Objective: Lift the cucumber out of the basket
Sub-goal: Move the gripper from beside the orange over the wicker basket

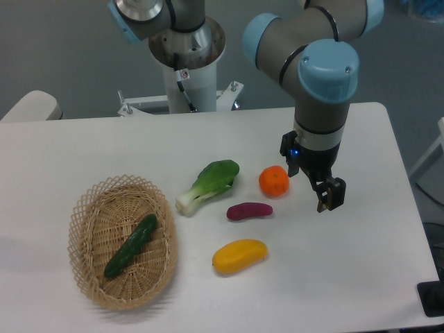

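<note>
Leftmost, one basket (83, 211) sits on the bench (361, 277) with one cucumber (132, 245) lying diagonally inside it, untouched, so the pick has not begun; the whole approach, grasp and lift remain. Next come one bok choy (208, 184), one purple sweet potato (249, 211), one yellow mango (239, 255) and one orange (274, 181). Furthest right, the fingers (331, 194) hang above the bench, well apart from the basket, holding nothing; whether they are spread I cannot tell.
</note>
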Available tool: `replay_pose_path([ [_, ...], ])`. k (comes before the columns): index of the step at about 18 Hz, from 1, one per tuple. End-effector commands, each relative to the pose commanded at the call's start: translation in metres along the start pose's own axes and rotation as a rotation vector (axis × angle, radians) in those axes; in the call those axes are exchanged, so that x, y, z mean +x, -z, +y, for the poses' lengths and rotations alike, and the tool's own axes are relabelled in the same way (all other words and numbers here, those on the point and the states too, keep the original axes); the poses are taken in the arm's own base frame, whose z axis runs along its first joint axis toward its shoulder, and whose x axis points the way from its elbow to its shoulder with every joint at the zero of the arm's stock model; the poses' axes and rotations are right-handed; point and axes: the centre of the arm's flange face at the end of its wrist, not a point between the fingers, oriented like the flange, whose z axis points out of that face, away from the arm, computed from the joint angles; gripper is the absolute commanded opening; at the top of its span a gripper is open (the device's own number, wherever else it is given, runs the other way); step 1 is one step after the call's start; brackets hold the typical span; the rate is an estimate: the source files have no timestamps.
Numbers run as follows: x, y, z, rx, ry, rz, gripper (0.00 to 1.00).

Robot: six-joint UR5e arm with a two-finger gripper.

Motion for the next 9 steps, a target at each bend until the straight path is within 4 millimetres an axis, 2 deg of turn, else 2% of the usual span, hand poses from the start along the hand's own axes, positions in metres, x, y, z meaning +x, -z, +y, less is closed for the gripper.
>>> replay_pose_path([
  [5, 0.005, 0.002, -0.003, 0.002, -0.001, 0.001, 1.00],
  [9, 0.019, -0.010, -0.023, 0.015, -0.007, 0.030, 1.00],
])
